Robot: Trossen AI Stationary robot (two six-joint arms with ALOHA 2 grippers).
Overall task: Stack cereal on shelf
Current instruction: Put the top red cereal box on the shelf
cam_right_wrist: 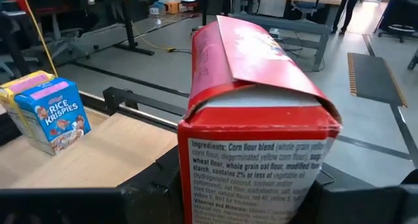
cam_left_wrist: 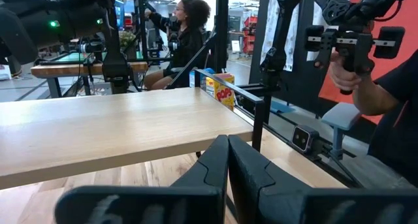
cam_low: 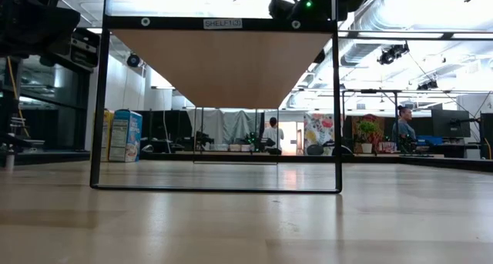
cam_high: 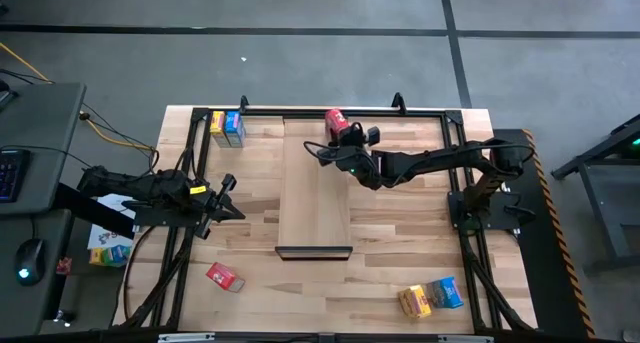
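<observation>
My right gripper (cam_high: 345, 133) is shut on a red cereal box (cam_high: 336, 121) at the far end of the pale-wood shelf (cam_high: 315, 188), a raised board with a black lip (cam_high: 313, 251) at its near end. In the right wrist view the red box (cam_right_wrist: 255, 113) fills the middle, with a blue box (cam_right_wrist: 55, 119) and a yellow one beyond it on the table. At the table's left, my left gripper (cam_high: 228, 198) waits shut and holds nothing. A second red box (cam_high: 224, 276) lies near left. My right gripper pinches the red box between its two fingers, one on each broad side of its lower part (cam_right_wrist: 196, 178). The fingers come about level from the table's right side. The box stands roughly upright over the shelf's far end; its underside is hidden.
A yellow and a blue box (cam_high: 228, 128) stand at the far left corner, and another such pair (cam_high: 430, 298) lies near right. Black frame posts (cam_low: 98, 102) carry the shelf above the table. A person's hand (cam_left_wrist: 353, 67) holds a device beyond the table.
</observation>
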